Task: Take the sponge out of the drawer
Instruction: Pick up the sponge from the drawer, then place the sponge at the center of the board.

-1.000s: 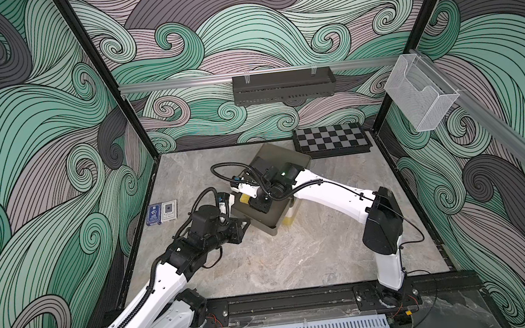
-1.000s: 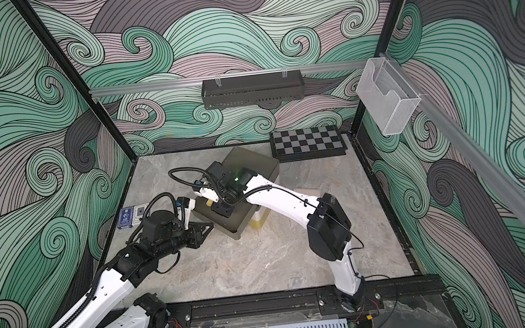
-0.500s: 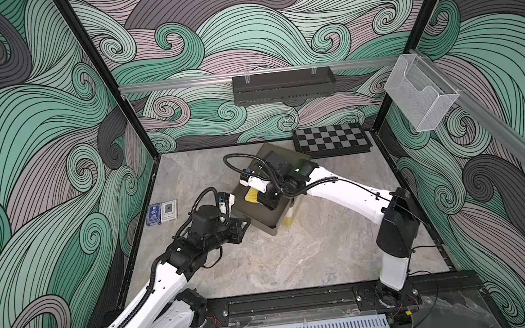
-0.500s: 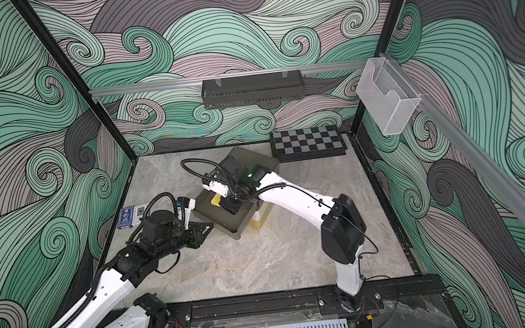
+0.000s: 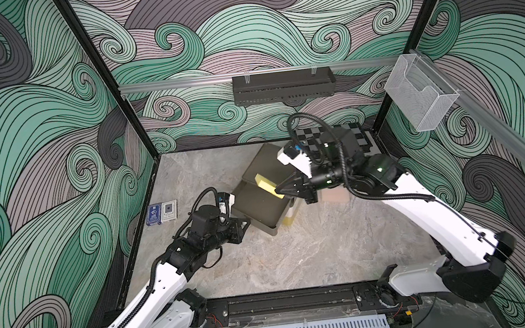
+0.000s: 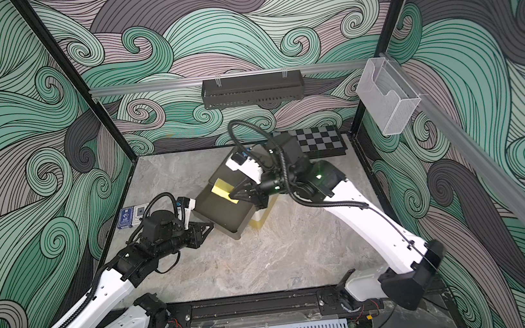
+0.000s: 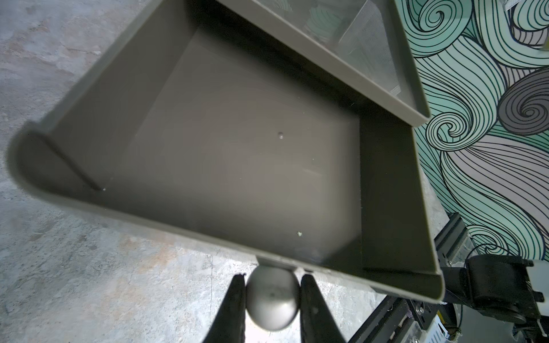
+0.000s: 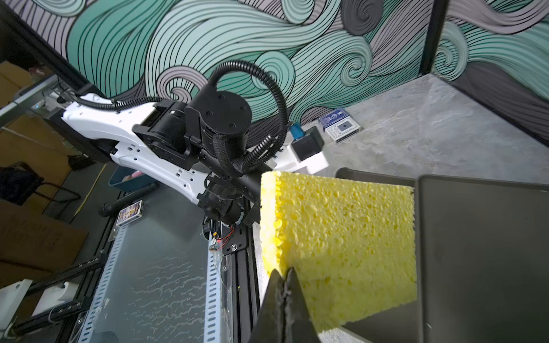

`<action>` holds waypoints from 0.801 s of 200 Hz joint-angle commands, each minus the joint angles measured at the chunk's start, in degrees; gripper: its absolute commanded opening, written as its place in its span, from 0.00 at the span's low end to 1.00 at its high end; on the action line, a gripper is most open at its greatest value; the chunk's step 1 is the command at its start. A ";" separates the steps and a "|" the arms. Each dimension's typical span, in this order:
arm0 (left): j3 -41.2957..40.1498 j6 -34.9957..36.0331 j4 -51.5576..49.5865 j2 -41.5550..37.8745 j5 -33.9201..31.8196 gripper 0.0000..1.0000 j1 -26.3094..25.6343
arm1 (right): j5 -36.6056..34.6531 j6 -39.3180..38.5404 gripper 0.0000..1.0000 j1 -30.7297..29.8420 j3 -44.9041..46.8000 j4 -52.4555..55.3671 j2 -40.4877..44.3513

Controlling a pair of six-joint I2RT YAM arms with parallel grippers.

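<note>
The yellow sponge (image 5: pixel 268 186) (image 6: pixel 224 191) (image 8: pixel 335 237) hangs in the air above the pulled-out grey drawer (image 5: pixel 259 207) (image 6: pixel 222 209). My right gripper (image 5: pixel 278 190) (image 6: pixel 231 195) (image 8: pixel 284 274) is shut on the sponge's edge. In the left wrist view the drawer (image 7: pixel 237 148) shows a bare floor with nothing in it. At the drawer's front, my left gripper (image 7: pixel 271 282) (image 5: pixel 247 222) is shut on the round grey knob (image 7: pixel 271 300).
The drawer cabinet's top (image 5: pixel 264 164) lies behind the drawer. A chessboard (image 6: pixel 318 138) sits at the back right. Two card boxes (image 5: pixel 161 212) lie by the left wall. A black rack (image 5: pixel 282 85) and a clear holder (image 5: pixel 421 96) hang on the walls.
My right gripper closed on the sponge inside the drawer, then rose and drew back to the right with it. The left arm has stayed on the knob.
</note>
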State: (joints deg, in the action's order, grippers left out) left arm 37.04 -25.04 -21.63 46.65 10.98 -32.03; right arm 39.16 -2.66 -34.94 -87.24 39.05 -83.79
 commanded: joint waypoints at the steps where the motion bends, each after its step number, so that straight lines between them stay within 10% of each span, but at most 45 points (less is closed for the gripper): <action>1: -0.62 0.23 0.27 0.71 0.43 0.14 -0.20 | 3.17 6.01 0.00 7.84 5.57 -6.68 3.35; 61: -0.77 0.04 0.96 0.94 1.05 0.14 -0.22 | -23.29 8.98 0.00 32.41 16.99 -6.49 -0.59; 160: -0.29 0.14 -0.27 0.72 0.92 0.14 -0.22 | -49.35 4.57 0.00 40.55 17.02 -4.36 -20.51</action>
State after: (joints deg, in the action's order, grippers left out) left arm 36.88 -25.06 -21.45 46.52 11.16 -32.03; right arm -3.14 4.14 4.56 -70.35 35.24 -102.80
